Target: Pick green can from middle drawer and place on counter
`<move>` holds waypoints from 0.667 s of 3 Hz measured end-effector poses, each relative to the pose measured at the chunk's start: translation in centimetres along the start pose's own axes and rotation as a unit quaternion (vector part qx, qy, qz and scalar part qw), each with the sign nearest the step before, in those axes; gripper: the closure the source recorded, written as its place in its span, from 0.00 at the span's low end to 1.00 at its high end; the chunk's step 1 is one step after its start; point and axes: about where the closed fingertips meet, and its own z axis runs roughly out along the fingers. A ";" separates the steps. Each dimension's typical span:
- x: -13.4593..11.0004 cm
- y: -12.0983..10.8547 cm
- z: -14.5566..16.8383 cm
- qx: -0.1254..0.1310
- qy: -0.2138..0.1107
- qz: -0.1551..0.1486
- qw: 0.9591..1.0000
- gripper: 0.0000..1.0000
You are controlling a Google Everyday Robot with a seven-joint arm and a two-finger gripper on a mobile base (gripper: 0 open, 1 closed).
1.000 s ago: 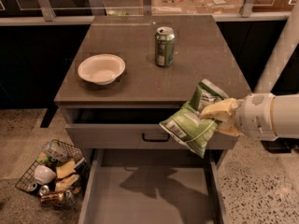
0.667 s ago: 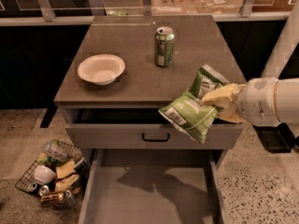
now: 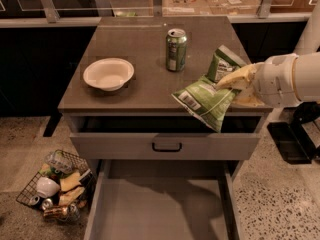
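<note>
The green thing I hold is a crumpled green-and-white foil snack bag (image 3: 207,95). My gripper (image 3: 239,82) is shut on it from the right and holds it in the air over the front right edge of the counter (image 3: 140,49). The bag's lower corner hangs past the counter's front edge. The middle drawer (image 3: 160,209) is pulled open below, with a bare flat grey floor. The white arm reaches in from the right edge of the view.
An upright green soda can (image 3: 176,49) and a white bowl (image 3: 108,74) stand on the counter. A drawer front with a small black handle (image 3: 166,147) sits above the open drawer. A wire basket of trash (image 3: 55,186) is on the floor at left.
The gripper has lifted the snack bag up and slightly back, from in front of the upper drawer to above the counter's front right edge.
</note>
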 end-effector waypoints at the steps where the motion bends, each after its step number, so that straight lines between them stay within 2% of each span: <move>1: 3.3 -0.7 -0.4 -0.006 0.011 -0.004 1.000 1.00; 2: 8.2 0.0 0.0 -0.023 0.007 0.005 1.000 1.00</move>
